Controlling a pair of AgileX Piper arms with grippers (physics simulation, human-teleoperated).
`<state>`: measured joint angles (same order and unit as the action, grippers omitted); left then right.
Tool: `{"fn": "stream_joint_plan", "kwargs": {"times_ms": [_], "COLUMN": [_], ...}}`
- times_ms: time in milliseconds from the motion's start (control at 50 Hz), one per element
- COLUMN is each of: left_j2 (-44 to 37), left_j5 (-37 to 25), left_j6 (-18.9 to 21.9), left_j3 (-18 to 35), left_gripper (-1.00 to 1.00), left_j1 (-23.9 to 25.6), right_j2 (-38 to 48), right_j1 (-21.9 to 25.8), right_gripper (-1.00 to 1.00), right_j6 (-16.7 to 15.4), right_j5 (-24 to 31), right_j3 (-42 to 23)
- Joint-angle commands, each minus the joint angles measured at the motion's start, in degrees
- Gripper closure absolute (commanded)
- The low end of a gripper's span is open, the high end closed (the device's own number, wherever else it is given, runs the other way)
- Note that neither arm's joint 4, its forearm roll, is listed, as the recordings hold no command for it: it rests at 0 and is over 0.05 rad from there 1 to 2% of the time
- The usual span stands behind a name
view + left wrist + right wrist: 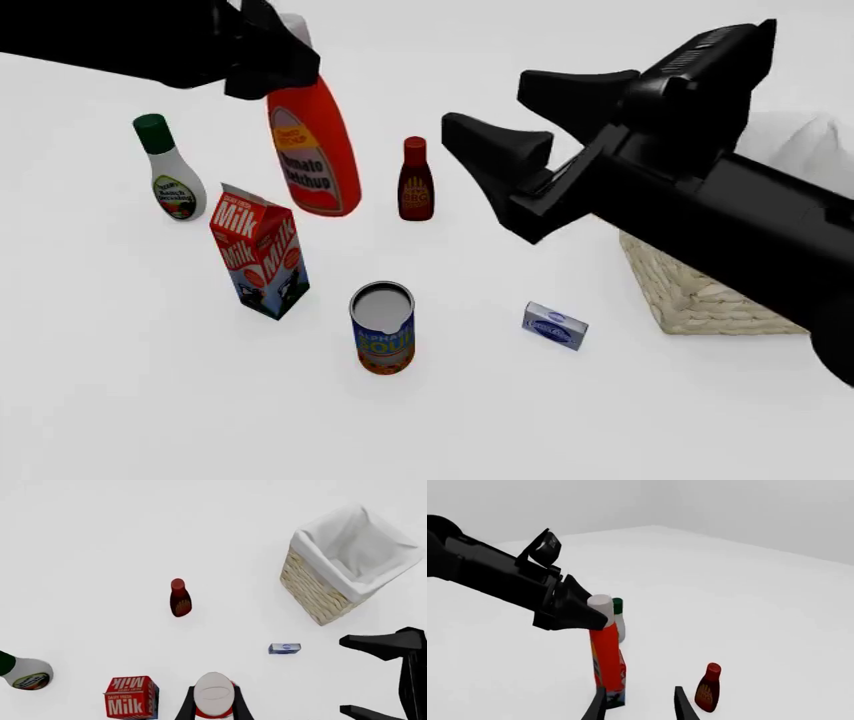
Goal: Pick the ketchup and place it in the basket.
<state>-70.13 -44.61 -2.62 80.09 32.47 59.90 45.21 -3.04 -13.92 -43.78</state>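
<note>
Nearest in the front view stand a can [383,328] and a small blue box [555,326]. Behind them, the left gripper [284,52] is closed on the ketchup [312,150] by its white cap; the red bottle with its yellow label hangs clear of the table, long axis near upright. The basket [694,290] lies at about four o'clock from the bottle, well apart. The right gripper [514,120], jaws wide and empty, hovers between them.
</note>
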Motion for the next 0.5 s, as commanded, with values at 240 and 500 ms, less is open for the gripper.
{"fn": "stream_joint_plan", "kwargs": {"times_ms": [240,500], "left_j2": [-1.18,-1.66], "left_j5": [0.06,0.25], "left_j6": [-0.19,-0.13], "left_j3": [0.66,0.77], "left_gripper": [1.00,1.00], "left_j1": [2.28,2.45], "right_j2": [7.80,10.75], "right_j1": [3.06,4.48], "right_gripper": [-1.00,-1.00], "right_j6": [0.70,2.06], "right_j5": [-1.39,-2.75], "right_j3": [-5.40,-6.55]}}
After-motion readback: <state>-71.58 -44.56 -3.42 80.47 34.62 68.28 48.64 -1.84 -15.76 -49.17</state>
